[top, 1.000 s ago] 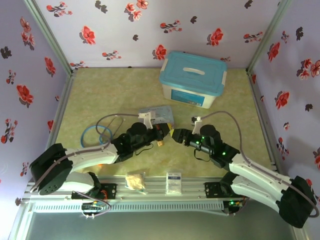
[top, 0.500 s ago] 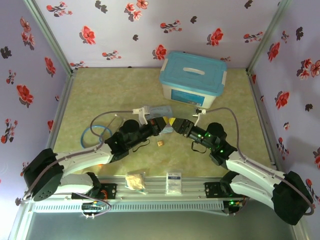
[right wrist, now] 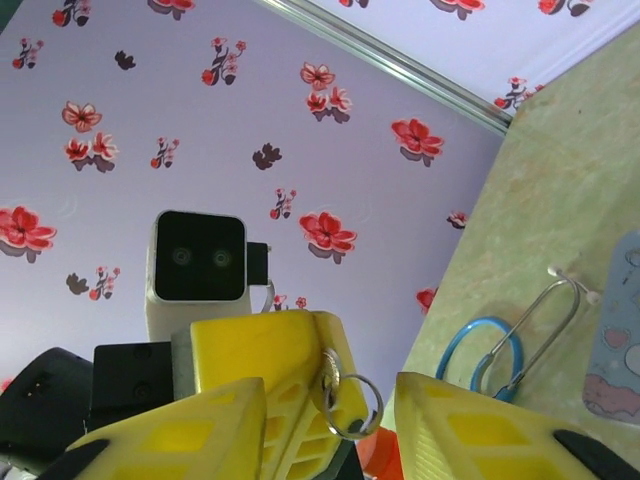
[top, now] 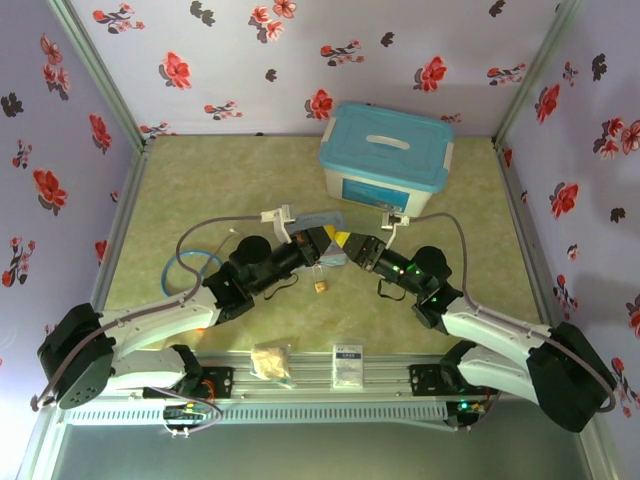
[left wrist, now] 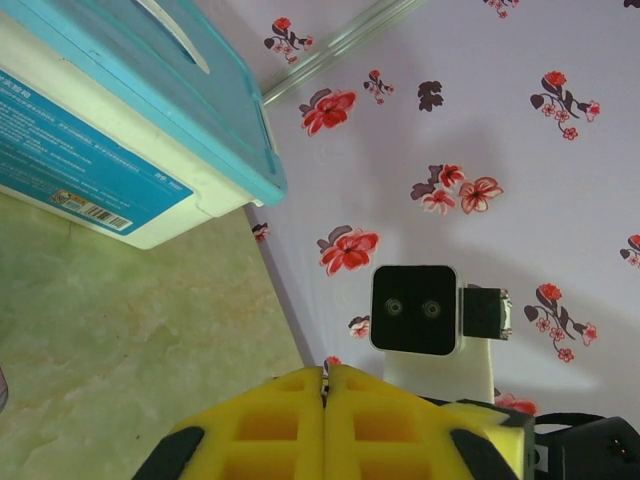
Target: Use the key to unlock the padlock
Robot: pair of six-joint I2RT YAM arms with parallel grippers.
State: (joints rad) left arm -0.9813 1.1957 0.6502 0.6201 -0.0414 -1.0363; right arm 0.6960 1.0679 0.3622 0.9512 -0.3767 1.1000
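Yellow left fingers are clenched tight. A small silver ring dangles at their tips, so the key is probably pinched between them, though hidden. The right fingers stand apart either side of that ring, grasping nothing. The brass padlock lies on the green worktop well below both tips.

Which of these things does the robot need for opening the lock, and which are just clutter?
Needed: padlock on the table; key on its ring, pinched in the shut left gripper.
Lying about: blue-lidded box, stethoscope, pastel tin, white packet, crumpled bag.
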